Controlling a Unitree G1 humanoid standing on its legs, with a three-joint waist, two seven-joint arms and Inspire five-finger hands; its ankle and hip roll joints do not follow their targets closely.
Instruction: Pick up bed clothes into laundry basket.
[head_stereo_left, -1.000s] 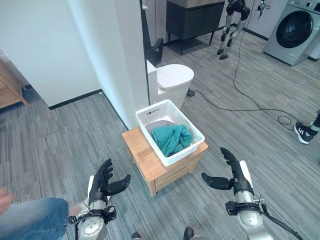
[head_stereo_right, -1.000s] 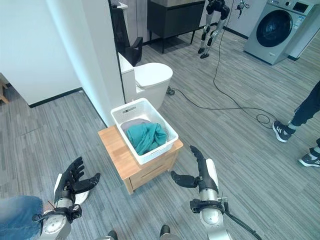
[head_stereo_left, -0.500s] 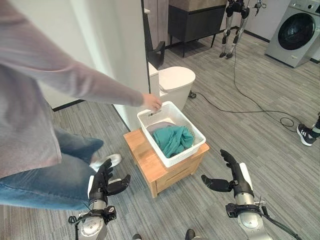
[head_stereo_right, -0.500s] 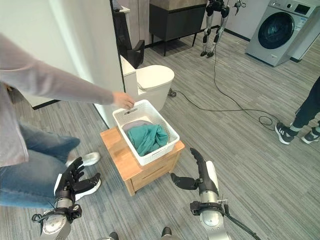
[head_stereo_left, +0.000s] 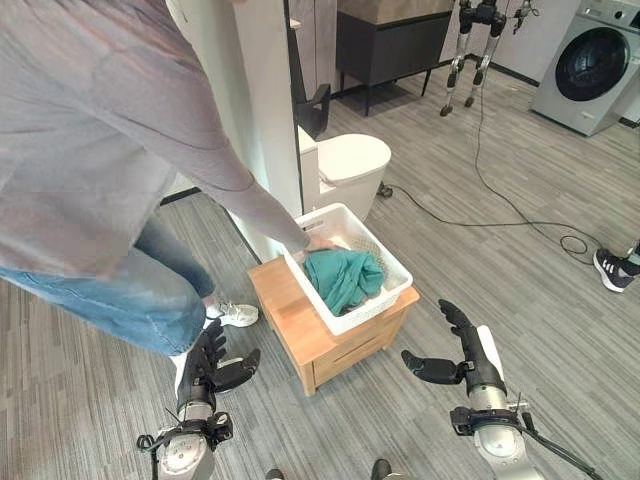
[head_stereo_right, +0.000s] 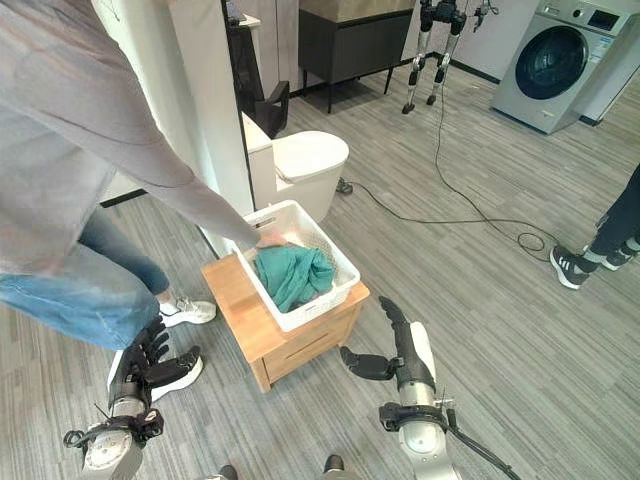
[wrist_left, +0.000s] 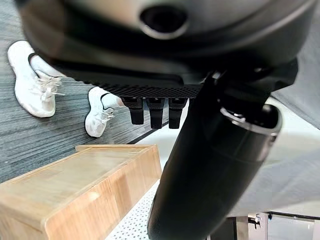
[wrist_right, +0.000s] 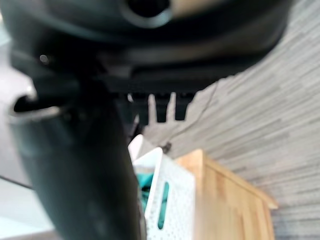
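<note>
Basket, white, sits on a small wooden cabinet at the centre of the head view, with teal clothes piled inside. A person leans in from 10 o'clock, their hand in the basket touching the clothes at its far end. The left hand hangs at 7 o'clock and the right hand at 5 o'clock, both clear of the cabinet, fingers spread and holding nothing. A toilet stands at 12 o'clock behind the basket.
</note>
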